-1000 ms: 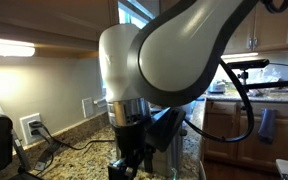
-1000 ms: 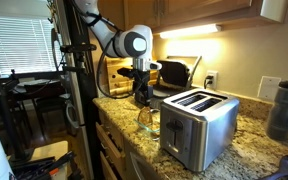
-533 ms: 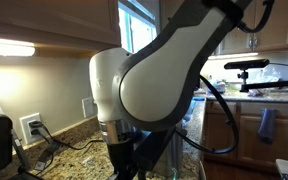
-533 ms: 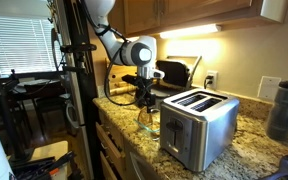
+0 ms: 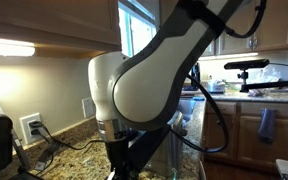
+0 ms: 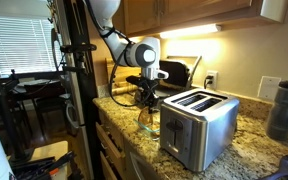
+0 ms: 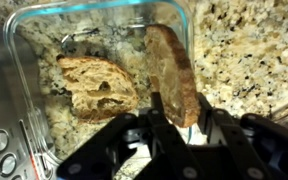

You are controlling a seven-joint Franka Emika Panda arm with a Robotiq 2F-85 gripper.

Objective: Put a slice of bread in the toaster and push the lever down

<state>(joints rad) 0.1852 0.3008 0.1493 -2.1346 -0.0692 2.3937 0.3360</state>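
In the wrist view an open glass container (image 7: 44,15) sits on the granite, holding two brown bread slices. One slice (image 7: 99,88) lies flat. The other slice of bread (image 7: 174,70) stands on edge, and my gripper (image 7: 179,115) is part-way closed and still closing around its lower end. The toaster (image 6: 199,125), boxy brushed steel with two slots, stands beside the container (image 6: 149,122) at the counter's front; its buttoned end (image 7: 2,150) shows at the wrist view's left edge. In an exterior view my gripper (image 6: 147,98) reaches down into the container.
A black appliance (image 6: 174,72) stands at the back wall behind the arm. A dark bottle (image 6: 284,108) is beyond the toaster. Cables run from a wall outlet (image 5: 31,126) across the granite counter (image 6: 252,150). The counter's front edge drops off just beside the container.
The arm has shifted slightly toward the container and lowered. The jaws went from wide open to part-way closed around the upright bread slice.
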